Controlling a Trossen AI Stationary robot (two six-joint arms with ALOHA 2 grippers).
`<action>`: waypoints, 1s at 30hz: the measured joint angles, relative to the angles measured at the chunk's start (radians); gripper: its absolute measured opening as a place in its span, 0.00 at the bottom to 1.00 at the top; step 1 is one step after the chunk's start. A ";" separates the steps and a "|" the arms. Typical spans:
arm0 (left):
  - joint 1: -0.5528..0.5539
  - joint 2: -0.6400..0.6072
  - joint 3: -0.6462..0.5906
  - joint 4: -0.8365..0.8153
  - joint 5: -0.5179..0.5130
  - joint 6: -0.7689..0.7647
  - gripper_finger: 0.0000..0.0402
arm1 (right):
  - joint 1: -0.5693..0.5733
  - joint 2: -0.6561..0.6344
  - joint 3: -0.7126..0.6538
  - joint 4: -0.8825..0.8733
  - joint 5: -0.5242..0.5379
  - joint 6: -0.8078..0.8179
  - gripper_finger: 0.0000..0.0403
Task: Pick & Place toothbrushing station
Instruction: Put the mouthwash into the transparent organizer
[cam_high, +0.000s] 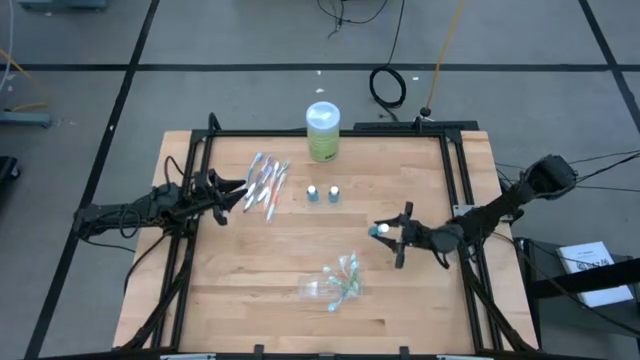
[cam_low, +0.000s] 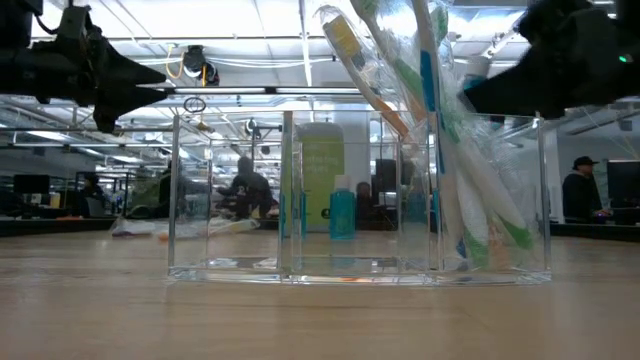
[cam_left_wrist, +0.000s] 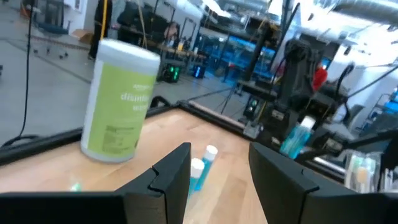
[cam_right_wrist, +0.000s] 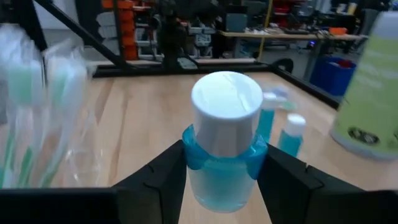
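Right gripper (cam_right_wrist: 217, 180) clamped on 1 blue bottle (cam_right_wrist: 225, 149) above table (cam_high: 400, 310); left gripper (cam_left_wrist: 217, 177) parted, empty.

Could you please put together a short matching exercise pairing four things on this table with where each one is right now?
Things:
1. green wipes canister
2. loose toothbrushes
3. clear organizer
4. small blue bottle

Places:
A. in the right end effector
B. at the table's far edge
C. near the front edge, toothbrushes in it
D. lying by the left end effector

Pairs: 1-B, 2-D, 3-C, 4-A
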 joint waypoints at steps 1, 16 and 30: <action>0.000 0.019 0.000 0.012 0.003 0.000 0.41 | -0.024 0.000 0.016 -0.006 -0.035 -0.016 0.41; -0.051 0.618 0.000 0.661 0.187 0.179 0.41 | -0.284 0.045 0.218 -0.185 -0.402 -0.105 0.41; -0.124 1.158 0.445 0.550 0.189 0.305 0.41 | -0.345 0.138 0.241 -0.093 -0.488 -0.162 0.41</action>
